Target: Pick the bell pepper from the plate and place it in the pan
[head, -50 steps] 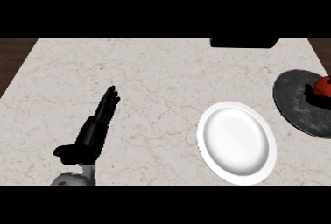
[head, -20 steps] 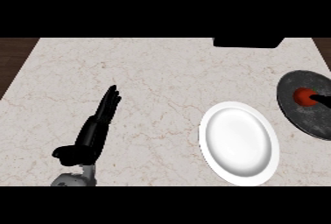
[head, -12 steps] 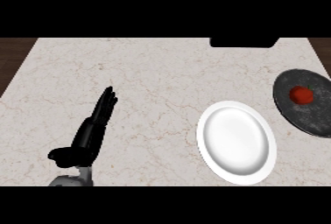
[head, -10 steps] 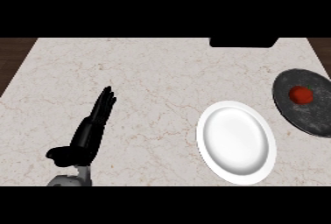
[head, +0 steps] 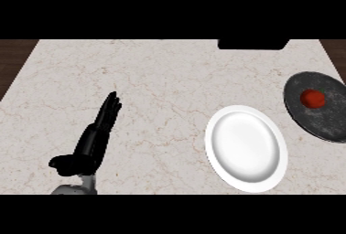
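Head view looks steeply down on a pale marbled desk (head: 169, 77), and the white plate (head: 246, 148) serves as the landmark for everything else.

Well to the left of the plate, the left hand (head: 91, 139) shows near the lower edge of the desk. Its fingers (head: 108, 107) are straight and pressed together, pointing away from the robot and leaning slightly toward the plate's side; the thumb sticks out on the side away from the plate. It holds nothing and rests apart from every object. A small part of the grey forearm (head: 74, 188) shows below it at the bottom of the scene.

The plate itself is an oval-looking white dish with nothing on it, lying flat on the desk toward the lower right.

Right of the plate and a little farther from the robot lies the dark grey pan (head: 321, 107), its near rim close to the plate's far right edge but not touching it; its right side is cut off by the frame. The red bell pepper (head: 313, 98) sits inside the pan, on its upper middle part.

Beyond the plate, at the far edge of the desk, a black block (head: 251, 44) shows.
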Controlling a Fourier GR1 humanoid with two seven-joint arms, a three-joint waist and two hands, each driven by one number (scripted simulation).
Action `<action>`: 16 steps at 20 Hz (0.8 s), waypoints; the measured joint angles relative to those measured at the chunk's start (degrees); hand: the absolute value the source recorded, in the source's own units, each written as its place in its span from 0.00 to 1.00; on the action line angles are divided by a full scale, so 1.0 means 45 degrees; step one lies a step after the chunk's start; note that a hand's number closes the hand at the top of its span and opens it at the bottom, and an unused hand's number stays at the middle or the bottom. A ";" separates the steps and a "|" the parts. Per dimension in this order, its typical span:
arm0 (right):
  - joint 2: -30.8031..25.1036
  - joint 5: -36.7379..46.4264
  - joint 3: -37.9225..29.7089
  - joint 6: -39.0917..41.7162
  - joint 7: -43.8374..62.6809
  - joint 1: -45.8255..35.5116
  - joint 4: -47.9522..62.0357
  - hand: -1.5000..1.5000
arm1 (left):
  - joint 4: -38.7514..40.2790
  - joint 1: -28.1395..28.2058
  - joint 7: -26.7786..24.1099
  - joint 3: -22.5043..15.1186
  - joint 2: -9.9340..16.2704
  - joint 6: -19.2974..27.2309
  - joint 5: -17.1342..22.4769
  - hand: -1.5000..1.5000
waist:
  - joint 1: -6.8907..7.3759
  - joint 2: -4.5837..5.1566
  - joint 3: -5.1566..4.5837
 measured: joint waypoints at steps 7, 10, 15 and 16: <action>0.0108 0.0025 0.0519 -0.0211 -0.0491 0.0740 -0.0397 0.00 | -0.0087 -0.0040 0.0160 0.0063 -0.0049 0.0009 -0.0038 0.50 | -0.0047 -0.0026 -0.0009; -0.0050 -0.0082 0.0612 -0.0254 -0.0587 0.0943 -0.0465 0.00 | -0.0136 0.0107 0.0029 -0.0007 -0.0084 0.0014 -0.0144 0.50 | -0.0053 -0.0033 -0.0011; -0.0257 -0.0084 0.0880 -0.0477 -0.0660 0.1073 -0.0424 0.00 | -0.0010 0.0113 -0.0026 0.0013 -0.0149 -0.0023 -0.0182 0.50 | -0.0036 -0.0031 -0.0012; -0.0248 -0.0094 0.0951 -0.0508 -0.0676 0.1120 -0.0452 0.00 | 0.0093 0.0085 -0.0063 -0.0004 -0.0224 0.0030 -0.0233 0.50 | -0.0048 -0.0034 -0.0013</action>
